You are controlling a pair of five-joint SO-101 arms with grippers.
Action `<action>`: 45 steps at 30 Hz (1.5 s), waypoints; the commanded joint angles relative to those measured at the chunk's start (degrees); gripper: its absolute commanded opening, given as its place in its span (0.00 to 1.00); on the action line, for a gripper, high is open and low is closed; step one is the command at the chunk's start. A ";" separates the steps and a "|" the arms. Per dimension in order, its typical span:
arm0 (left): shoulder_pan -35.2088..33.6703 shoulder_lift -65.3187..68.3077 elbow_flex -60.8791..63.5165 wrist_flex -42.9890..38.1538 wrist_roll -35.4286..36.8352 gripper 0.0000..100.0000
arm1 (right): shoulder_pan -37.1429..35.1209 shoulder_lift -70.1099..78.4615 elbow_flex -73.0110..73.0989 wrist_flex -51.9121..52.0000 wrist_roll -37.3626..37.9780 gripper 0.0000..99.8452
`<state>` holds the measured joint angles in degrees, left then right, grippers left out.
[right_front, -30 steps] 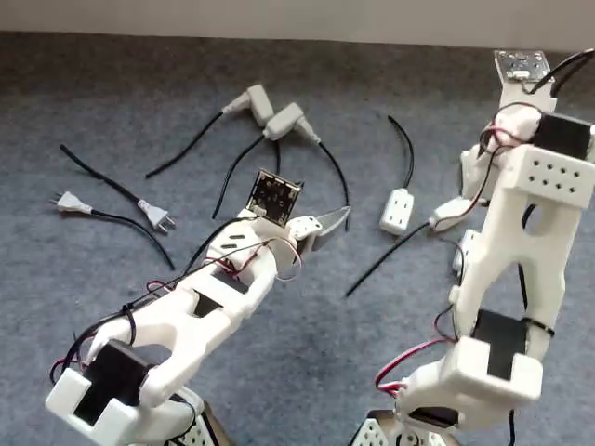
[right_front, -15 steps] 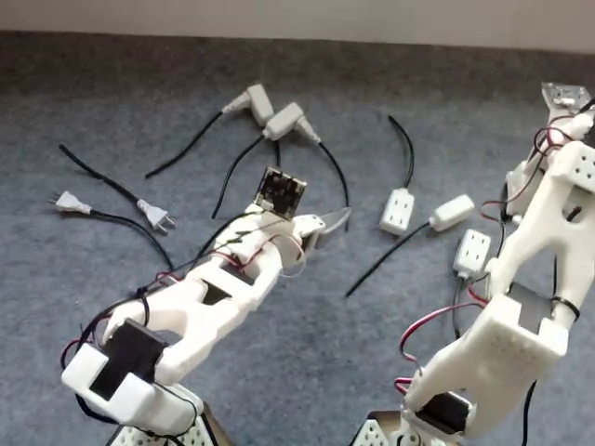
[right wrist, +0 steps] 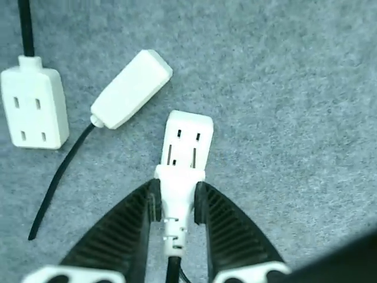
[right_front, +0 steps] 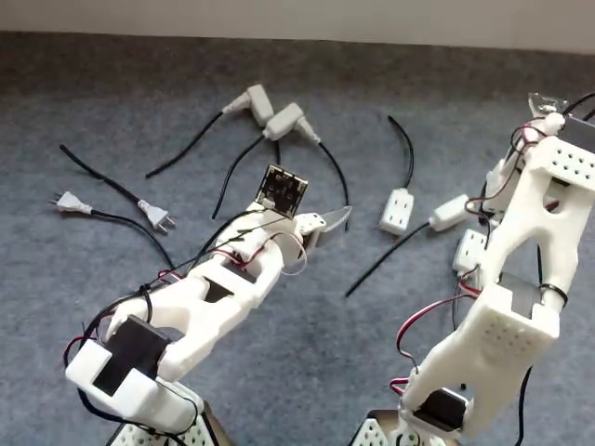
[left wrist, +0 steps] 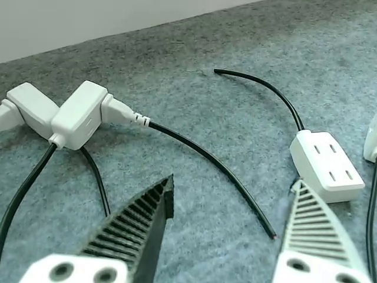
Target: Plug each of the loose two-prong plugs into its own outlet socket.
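White plug [right wrist: 177, 203] in closed right gripper [right wrist: 177, 187]

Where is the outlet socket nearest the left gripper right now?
In the high view, the outlet socket lies on the grey carpet just right of the open left gripper, between it and a white cable-end block.

- Carpet [left wrist: 235, 35]: grey cloth, rough matt nap.
- Plug [right wrist: 177, 197] and socket [right wrist: 188, 138]: smooth white plastic, slight sheen.
- Cord [left wrist: 206, 159]: black, smooth, matt sheath.
- Left gripper [left wrist: 234, 180] fingers [left wrist: 138, 227]: black ribbed matt plastic.
- Arm shell [right_front: 507, 339]: white matt plastic.
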<state>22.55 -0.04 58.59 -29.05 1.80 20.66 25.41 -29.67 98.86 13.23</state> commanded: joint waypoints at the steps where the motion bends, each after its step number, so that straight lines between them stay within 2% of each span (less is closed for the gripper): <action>1: -0.57 -0.13 -1.89 -0.53 -0.09 0.29 | -1.89 -1.19 3.82 1.89 -0.53 0.01; 9: -0.57 -0.04 -1.89 -0.53 -0.09 0.29 | -0.84 -1.27 0.92 -0.13 -3.08 0.01; 20: -0.48 -0.04 -1.89 -0.53 -0.09 0.29 | 2.59 -1.01 1.45 -3.91 -2.81 0.01; 27: -0.48 -0.04 -1.89 -0.53 -0.09 0.29 | 2.51 7.16 -0.31 -5.05 -2.81 0.01; 45: -0.48 -0.04 -1.89 -0.53 -0.09 0.29 | 1.27 10.95 -9.63 1.98 -4.66 0.01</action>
<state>22.64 0.13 58.59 -29.05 1.80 22.86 36.92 -36.97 98.51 10.15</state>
